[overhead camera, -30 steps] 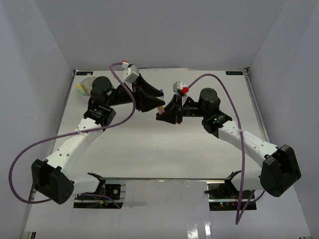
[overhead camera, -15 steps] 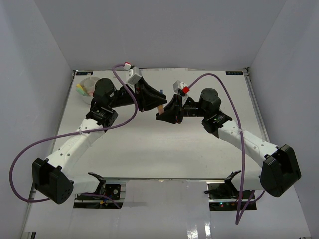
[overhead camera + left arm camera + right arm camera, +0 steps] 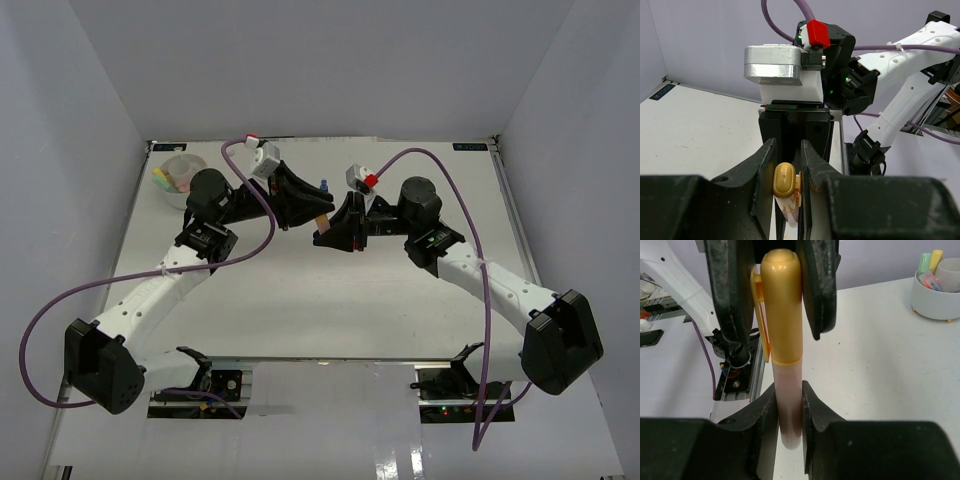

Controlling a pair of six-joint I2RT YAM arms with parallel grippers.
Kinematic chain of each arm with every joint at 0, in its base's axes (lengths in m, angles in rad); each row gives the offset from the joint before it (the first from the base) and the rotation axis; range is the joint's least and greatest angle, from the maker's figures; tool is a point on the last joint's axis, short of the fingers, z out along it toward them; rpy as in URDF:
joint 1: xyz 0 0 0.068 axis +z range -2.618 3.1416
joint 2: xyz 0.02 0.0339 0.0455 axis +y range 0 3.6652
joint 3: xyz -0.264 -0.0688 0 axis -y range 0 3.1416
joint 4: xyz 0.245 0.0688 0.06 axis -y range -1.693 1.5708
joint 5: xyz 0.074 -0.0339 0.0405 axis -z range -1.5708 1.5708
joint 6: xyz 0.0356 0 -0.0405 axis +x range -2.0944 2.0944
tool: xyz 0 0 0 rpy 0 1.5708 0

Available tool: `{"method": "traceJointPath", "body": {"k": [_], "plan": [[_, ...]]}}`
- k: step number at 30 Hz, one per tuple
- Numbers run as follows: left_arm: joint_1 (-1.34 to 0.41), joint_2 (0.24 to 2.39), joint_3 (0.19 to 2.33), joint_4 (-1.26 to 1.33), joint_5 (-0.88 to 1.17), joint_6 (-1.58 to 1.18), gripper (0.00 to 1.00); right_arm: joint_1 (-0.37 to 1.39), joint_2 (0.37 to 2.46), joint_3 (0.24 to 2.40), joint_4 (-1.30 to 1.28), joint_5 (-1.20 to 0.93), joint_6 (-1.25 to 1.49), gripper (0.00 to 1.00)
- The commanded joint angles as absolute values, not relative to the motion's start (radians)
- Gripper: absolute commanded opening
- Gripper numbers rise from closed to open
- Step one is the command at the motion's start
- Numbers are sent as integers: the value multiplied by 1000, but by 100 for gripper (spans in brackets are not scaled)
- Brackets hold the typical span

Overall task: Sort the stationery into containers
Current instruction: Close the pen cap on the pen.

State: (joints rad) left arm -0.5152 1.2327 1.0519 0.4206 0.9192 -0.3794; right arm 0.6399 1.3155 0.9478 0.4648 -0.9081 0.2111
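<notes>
Seemingly a handover: the orange-capped marker (image 3: 781, 315) hangs pinched at both ends. The right gripper (image 3: 788, 405) is clamped on its pale barrel, and the left gripper (image 3: 787, 165) is closed round its cap. The white tub (image 3: 932, 305), behind the left gripper, already holds several highlighters (image 3: 925, 262) — this marker isn't in yet.

An orange-capped marker (image 3: 781, 305) with a pale pink barrel is seen held above the table, just toward twelve o'clock from its centre. It is clamped at the cap by the left gripper (image 3: 788, 150) and at the barrel by the right gripper (image 3: 789, 390). A white round tub (image 3: 180, 170) is set at ten o'clock, with yellow, green and pink markers standing in it. A small blue-capped bottle (image 3: 324, 185) is seen upright near twelve o'clock
</notes>
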Motion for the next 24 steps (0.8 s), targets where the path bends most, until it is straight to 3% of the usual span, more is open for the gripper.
{"method": "traceJointPath", "body": {"k": [1, 24], "plan": [[-540, 1224, 980, 356, 971, -380, 9, 624, 1296, 1026, 589, -891, 247, 8], [-592, 1262, 890, 275, 997, -399, 1, 589, 1304, 1152, 637, -890, 259, 8]]}}
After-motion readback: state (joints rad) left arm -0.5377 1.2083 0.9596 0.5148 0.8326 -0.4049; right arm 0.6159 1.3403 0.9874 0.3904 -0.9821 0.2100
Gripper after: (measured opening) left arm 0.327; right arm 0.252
